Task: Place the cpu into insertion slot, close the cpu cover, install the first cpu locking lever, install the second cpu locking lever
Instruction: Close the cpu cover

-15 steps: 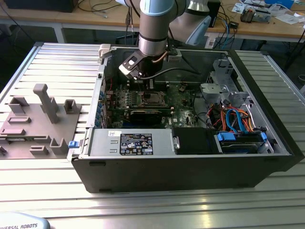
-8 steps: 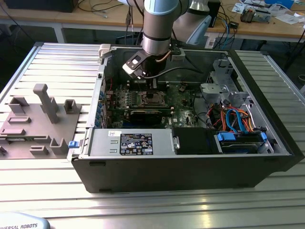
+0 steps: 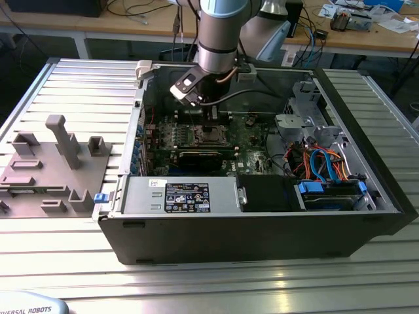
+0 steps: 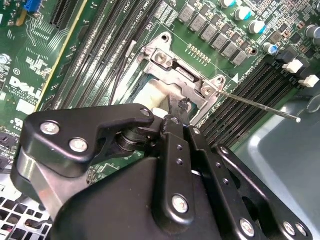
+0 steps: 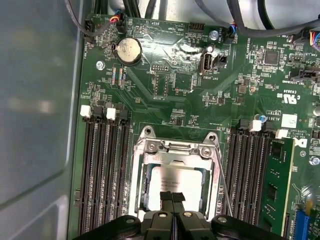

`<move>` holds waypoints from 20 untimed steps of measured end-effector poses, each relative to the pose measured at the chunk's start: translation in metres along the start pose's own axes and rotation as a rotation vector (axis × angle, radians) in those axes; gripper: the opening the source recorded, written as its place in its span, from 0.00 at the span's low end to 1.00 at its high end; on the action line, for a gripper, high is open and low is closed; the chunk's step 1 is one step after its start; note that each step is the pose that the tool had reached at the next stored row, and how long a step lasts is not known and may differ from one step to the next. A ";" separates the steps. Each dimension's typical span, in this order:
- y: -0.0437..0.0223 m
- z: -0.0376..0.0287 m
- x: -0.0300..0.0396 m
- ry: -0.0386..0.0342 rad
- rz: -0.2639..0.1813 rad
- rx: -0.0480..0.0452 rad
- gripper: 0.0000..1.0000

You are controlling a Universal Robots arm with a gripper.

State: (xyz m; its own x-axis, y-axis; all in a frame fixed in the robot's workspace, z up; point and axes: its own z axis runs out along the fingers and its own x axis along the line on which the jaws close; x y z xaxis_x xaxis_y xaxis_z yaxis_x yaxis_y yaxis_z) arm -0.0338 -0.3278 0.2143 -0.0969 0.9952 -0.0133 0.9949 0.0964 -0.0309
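— Progress on the processor job?
— The cpu [image 5: 176,181] already lies flat in the insertion slot [image 5: 146,195] on the green motherboard [image 5: 165,85], inside the open computer case [image 3: 262,229] on the bench [image 3: 196,281]. I judge the first step done.
— And the cpu cover?
— The cpu cover [image 5: 210,172] looks lowered around the chip, its window framing the silver top, though I cannot say it is fully seated.
— Levers?
— One thin wire locking lever [image 4: 255,104] juts out free beside the socket, so it seems unlatched. The other I cannot make out. Both installs appear left to do.
— Claw?
— The claw [image 5: 172,196] is clenched, fingers together with nothing between them, tips at one edge of the chip.
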 end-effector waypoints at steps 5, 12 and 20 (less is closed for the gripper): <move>0.0005 -0.0037 -0.0001 0.0001 0.000 0.0000 0.11; 0.0024 -0.0061 -0.0004 0.0001 0.000 0.0001 0.11; 0.0023 -0.0089 -0.0004 0.0001 0.000 0.0001 0.11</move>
State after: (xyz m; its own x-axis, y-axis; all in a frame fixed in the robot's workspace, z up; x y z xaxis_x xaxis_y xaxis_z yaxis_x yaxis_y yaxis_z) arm -0.0312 -0.3278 0.2232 -0.0970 0.9952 -0.0131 0.9948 0.0966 -0.0310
